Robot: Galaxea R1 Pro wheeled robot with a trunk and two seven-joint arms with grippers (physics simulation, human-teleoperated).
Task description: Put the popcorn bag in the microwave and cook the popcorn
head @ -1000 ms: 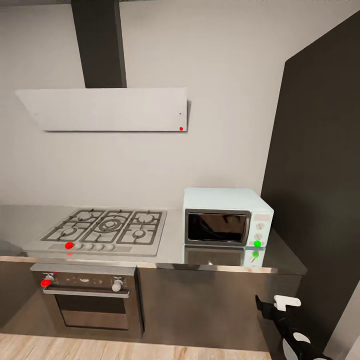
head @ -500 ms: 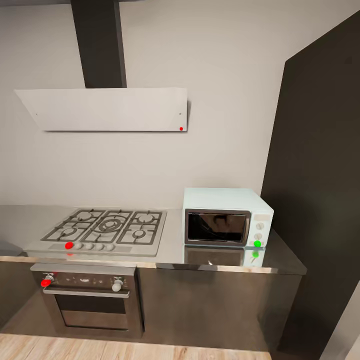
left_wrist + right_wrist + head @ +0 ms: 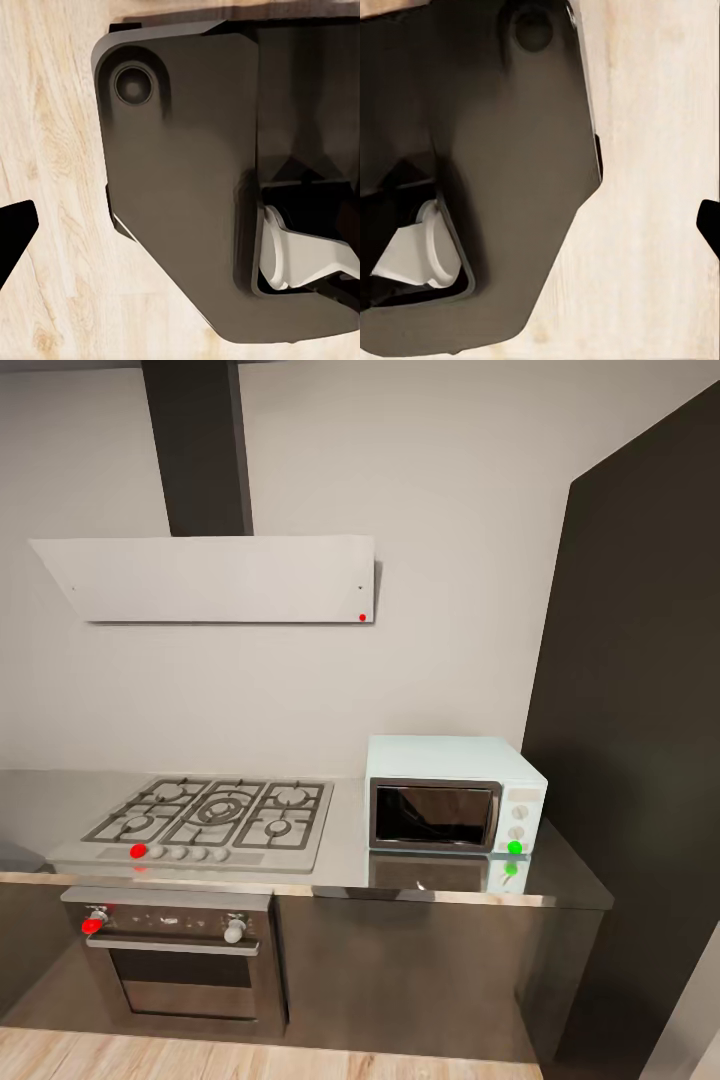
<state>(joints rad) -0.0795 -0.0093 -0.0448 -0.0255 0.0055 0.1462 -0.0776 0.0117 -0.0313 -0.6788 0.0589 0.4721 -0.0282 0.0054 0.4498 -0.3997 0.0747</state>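
Pale grey walls back a kitchen run where a long, glossy grey metallic countertop (image 3: 345,865) carries a small mint-blue microwave (image 3: 455,794) with a dark glass door, silver frame and two round knobs, a green light glowing at its lower right corner and mirrored in the worktop below. The microwave door is shut, and it stands at the right end of the slab, just beside a tall dark cabinet panel (image 3: 630,740). To its left lies a steel gas hob (image 3: 205,818) with dark grates and a red-lit knob at the front; under it sits a black-and-steel oven (image 3: 178,950) with a bar handle and another red knob. A slanted white extractor hood (image 3: 210,578) with a small red dot hangs above the hob beneath a dark flue. Light wood floor (image 3: 250,1060) runs along the foot of the cabinets. The popcorn bag cannot be made out on the visible stretch of worktop. Both wrist cameras look down on a dark robot base (image 3: 187,187) over the wood planks; a black fingertip (image 3: 15,232) edges into the left wrist view and another (image 3: 711,223) into the right, too little to tell whether either gripper is open or closed.
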